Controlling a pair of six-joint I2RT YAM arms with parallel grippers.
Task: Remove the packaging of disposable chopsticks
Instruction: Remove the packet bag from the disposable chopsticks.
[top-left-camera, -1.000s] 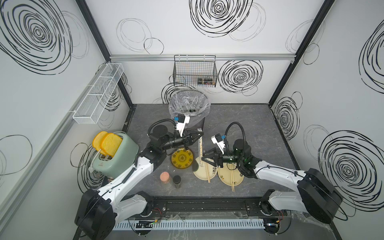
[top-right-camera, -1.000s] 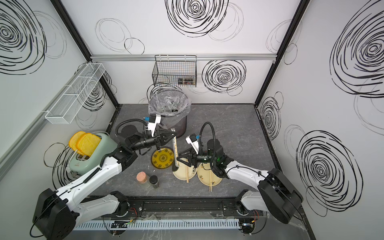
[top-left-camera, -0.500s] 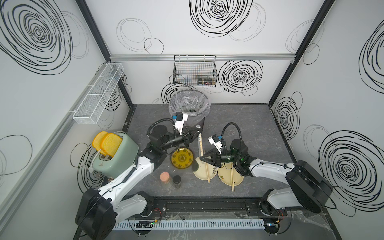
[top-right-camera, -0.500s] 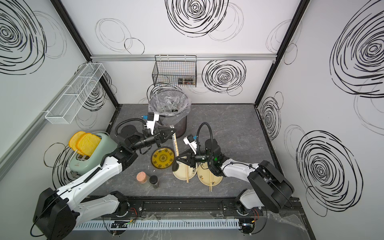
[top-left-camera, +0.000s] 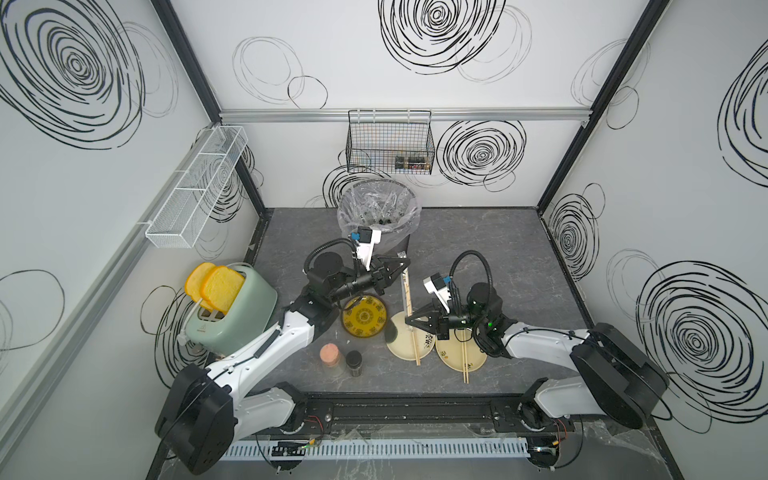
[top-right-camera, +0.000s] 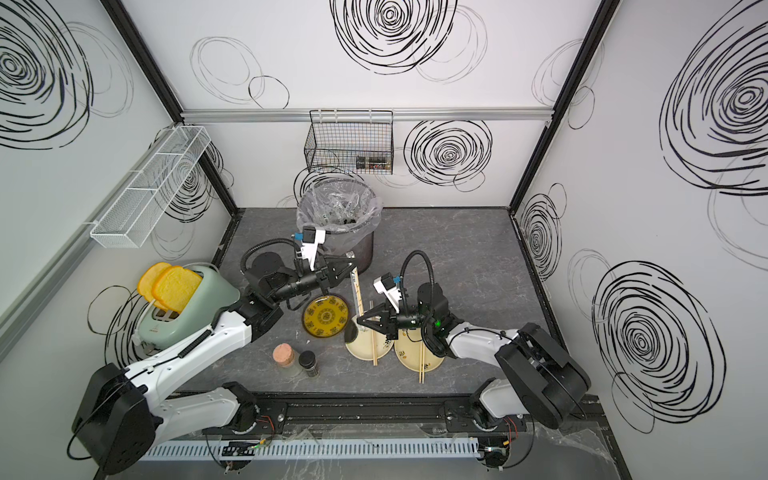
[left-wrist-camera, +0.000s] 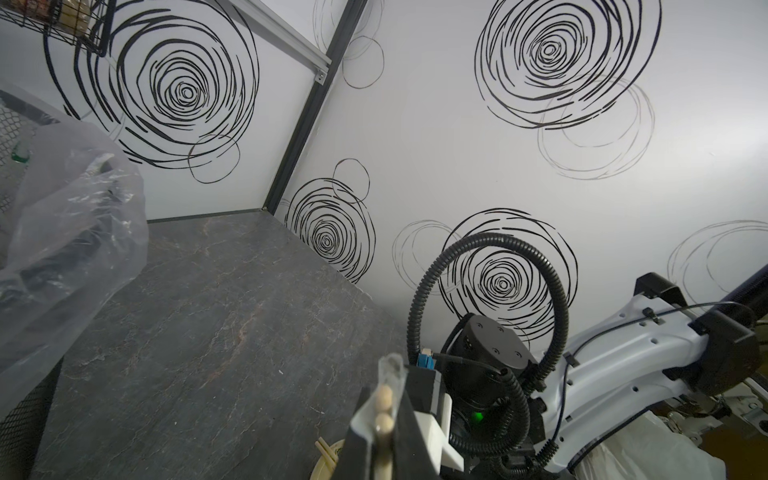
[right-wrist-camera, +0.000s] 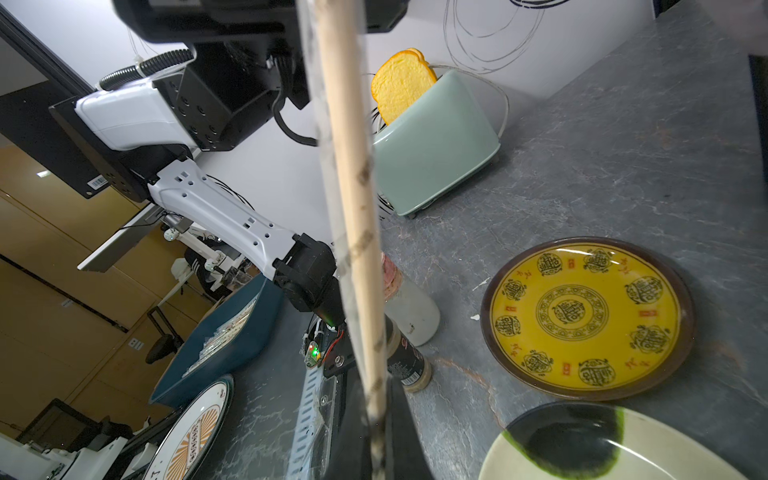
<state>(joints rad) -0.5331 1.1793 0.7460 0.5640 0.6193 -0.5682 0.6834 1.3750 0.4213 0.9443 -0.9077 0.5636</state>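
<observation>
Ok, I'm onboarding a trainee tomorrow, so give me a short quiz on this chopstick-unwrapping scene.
1. True or false: the left gripper and the right gripper are both shut on the same wrapped chopstick pair.
2. How many bare chopstick pairs lie on the cream plates? A one, B two, C three.
3. What sticks out of the toaster?
Key: 1 true; 2 B; 3 two bread slices.

Yellow plate (top-left-camera: 365, 318) rimmed dark brown, mint-green toaster (top-left-camera: 237, 316), pale tan chopsticks (right-wrist-camera: 353, 208), grey veined tabletop (top-left-camera: 478, 241)
</observation>
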